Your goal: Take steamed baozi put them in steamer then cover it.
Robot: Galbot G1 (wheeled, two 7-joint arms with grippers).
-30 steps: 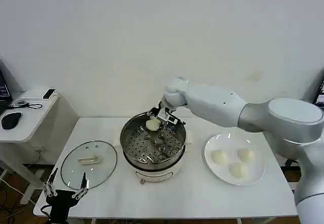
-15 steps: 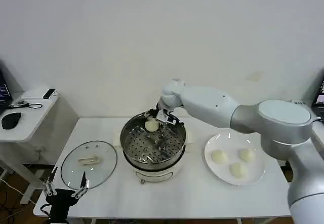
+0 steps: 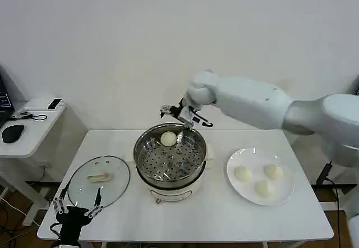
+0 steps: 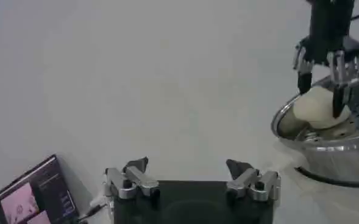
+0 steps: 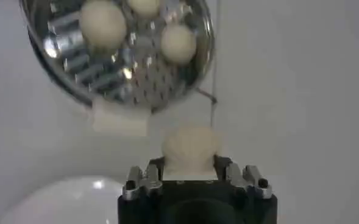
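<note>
Stainless steel is catching the light all over the steamer (image 3: 147, 164), which is sitting mid-tabletop (image 3: 202, 220). One baozi (image 3: 168, 139) is lying on the perforated tray, tucked against the far wall, probably so that room is being left for the others. The right end effector (image 3: 183, 113) is being held just above that far rim with its fingers spread apart and nothing pinched between them, so it looks like the bun is being left behind, not carried. Three more baozi (image 3: 242, 173) are being kept on the white plate (image 3: 233, 161) to the robot's right, near the pot and within easy reach of that arm. The glass lid (image 3: 98, 180) is lying flat on the robot's left, well clear of the pot's opening. The left end effector (image 3: 76, 210) is being held high over the near tabletop edge beside the lid, fingers spread, likely being saved for the covering step.
</note>
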